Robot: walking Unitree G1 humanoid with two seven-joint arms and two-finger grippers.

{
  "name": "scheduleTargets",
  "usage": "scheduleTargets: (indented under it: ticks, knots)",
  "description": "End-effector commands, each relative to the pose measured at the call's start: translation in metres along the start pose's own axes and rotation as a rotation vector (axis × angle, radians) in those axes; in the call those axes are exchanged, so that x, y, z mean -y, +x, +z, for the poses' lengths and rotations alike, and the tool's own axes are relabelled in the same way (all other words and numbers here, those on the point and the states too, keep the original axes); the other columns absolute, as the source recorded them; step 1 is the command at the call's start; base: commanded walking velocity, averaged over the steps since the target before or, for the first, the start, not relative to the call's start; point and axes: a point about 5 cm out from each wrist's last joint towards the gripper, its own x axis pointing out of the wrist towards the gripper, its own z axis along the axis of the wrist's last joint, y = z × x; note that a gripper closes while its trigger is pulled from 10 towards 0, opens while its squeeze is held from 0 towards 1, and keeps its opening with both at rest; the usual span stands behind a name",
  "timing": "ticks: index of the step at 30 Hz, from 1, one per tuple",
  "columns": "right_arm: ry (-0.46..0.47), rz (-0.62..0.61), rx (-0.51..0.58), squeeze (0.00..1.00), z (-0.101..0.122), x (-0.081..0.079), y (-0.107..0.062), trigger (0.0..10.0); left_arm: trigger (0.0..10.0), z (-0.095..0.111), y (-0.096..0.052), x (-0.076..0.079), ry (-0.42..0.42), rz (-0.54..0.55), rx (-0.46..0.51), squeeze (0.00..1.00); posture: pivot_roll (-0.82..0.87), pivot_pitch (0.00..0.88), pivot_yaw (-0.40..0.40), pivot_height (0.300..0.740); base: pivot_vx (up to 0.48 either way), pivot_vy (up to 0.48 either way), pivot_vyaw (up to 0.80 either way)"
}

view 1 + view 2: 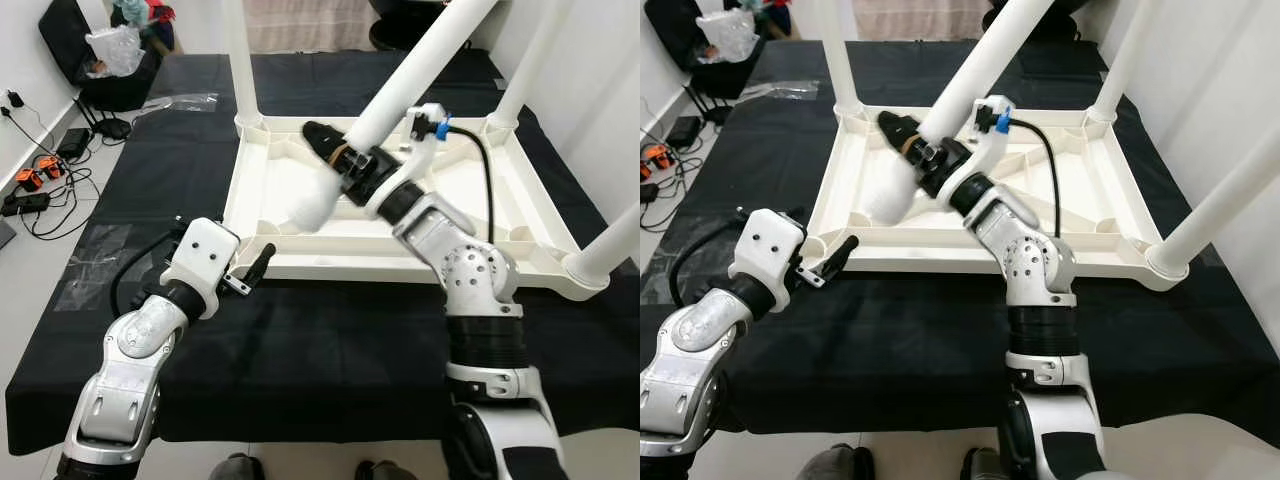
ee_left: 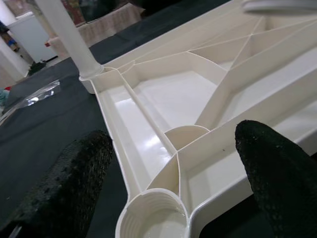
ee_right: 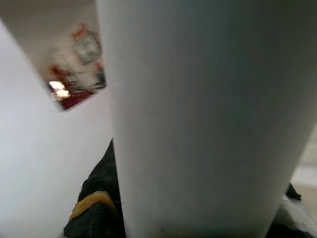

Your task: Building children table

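Upturned white table top (image 1: 470, 215) on a black cloth (image 1: 300, 330), three legs fitted.
Right gripper (image 1: 335, 150) clasps the loose leg (image 1: 400, 95) slanting over the frame; left gripper (image 2: 173, 168) hovers spread at the vacant threaded socket (image 2: 151, 218); cables (image 1: 40, 180) on the floor.

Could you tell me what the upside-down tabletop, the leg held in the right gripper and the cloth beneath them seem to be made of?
Tabletop: likely moulded plastic, cream and glossy, with thin ribs and a threaded socket.
Leg: probably the same plastic, white and smooth, gripped by the right gripper.
Cloth: looks like black matte fabric, draped over the surface's edge.
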Motion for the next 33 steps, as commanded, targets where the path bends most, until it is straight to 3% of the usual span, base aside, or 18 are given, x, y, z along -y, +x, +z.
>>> scheduleTargets:
  ticks: [1, 2, 3, 5, 8, 9, 10, 15, 17, 25, 27, 30, 33]
  knots:
    - [-0.117, -0.056, 0.057, 0.00, 0.007, 0.000, 0.001, 0.0, 10.0, 0.000, 0.000, 0.004, -0.007, 0.003, 0.000, 0.00, 0.07, 0.071, -0.044, 0.740, 0.000, 0.000, 0.00]
    - [-0.224, -0.114, 0.082, 0.00, 0.011, 0.004, 0.000, 0.0, 10.0, 0.001, 0.000, 0.008, -0.009, -0.003, 0.009, 0.00, 0.06, 0.071, -0.040, 0.740, 0.000, 0.000, 0.00]
    - [-0.224, -0.114, 0.082, 0.00, 0.011, 0.004, 0.000, 0.0, 10.0, 0.001, 0.000, 0.008, -0.009, -0.003, 0.009, 0.00, 0.06, 0.071, -0.040, 0.740, 0.000, 0.000, 0.00]
    - [-0.343, -0.174, 0.120, 0.00, 0.015, 0.006, -0.003, 0.0, 10.0, 0.003, 0.000, 0.015, -0.020, -0.013, 0.017, 0.00, 0.06, 0.063, -0.042, 0.740, 0.000, 0.000, 0.00]
    - [-0.389, -0.178, 0.126, 0.00, 0.013, 0.004, -0.005, 0.0, 10.0, 0.004, 0.000, 0.022, -0.041, -0.034, 0.025, 0.00, 0.06, 0.062, -0.041, 0.740, 0.000, 0.000, 0.00]
    - [-0.389, -0.173, 0.114, 0.00, 0.011, 0.002, -0.006, 5.5, 10.0, 0.005, 0.001, 0.024, -0.049, -0.036, 0.026, 0.00, 0.06, 0.061, -0.040, 0.740, 0.000, 0.000, 0.00]
    - [-0.390, -0.168, 0.102, 0.00, 0.007, 0.001, -0.006, 10.0, 10.0, 0.006, 0.002, 0.025, -0.061, -0.038, 0.032, 0.00, 0.06, 0.059, -0.042, 0.740, 0.000, 0.000, 0.00]
    - [-0.369, -0.154, 0.074, 0.00, -0.007, -0.003, -0.007, 10.0, 10.0, 0.008, 0.004, 0.028, -0.104, -0.006, 0.028, 0.00, 0.06, 0.058, -0.044, 0.740, 0.000, 0.000, 0.00]
    - [-0.322, -0.124, 0.061, 0.00, -0.016, -0.009, -0.010, 10.0, 10.0, 0.008, 0.002, 0.033, -0.116, 0.001, 0.023, 0.00, 0.06, 0.058, -0.047, 0.740, 0.000, 0.000, 0.00]
    - [-0.279, -0.111, 0.065, 0.00, -0.017, -0.016, -0.018, 10.0, 10.0, 0.004, -0.004, 0.048, -0.147, -0.001, -0.006, 0.00, 0.05, 0.066, -0.049, 0.740, 0.000, 0.000, 0.00]
    - [-0.210, -0.106, 0.058, 0.00, -0.016, -0.022, -0.017, 10.0, 10.0, 0.002, 0.003, 0.045, -0.133, -0.002, -0.031, 0.00, 0.05, 0.065, -0.050, 0.740, 0.000, 0.000, 0.00]
    - [-0.195, -0.101, 0.059, 0.00, -0.015, -0.024, -0.017, 10.0, 10.0, 0.001, 0.004, 0.044, -0.128, -0.004, -0.042, 0.00, 0.05, 0.065, -0.050, 0.740, 0.000, 0.000, 0.00]
    - [-0.214, -0.070, 0.080, 0.00, -0.010, -0.028, -0.016, 10.0, 10.0, 0.007, 0.011, 0.047, -0.128, -0.149, -0.010, 0.00, 0.05, 0.067, -0.050, 0.740, 0.000, 0.000, 0.00]
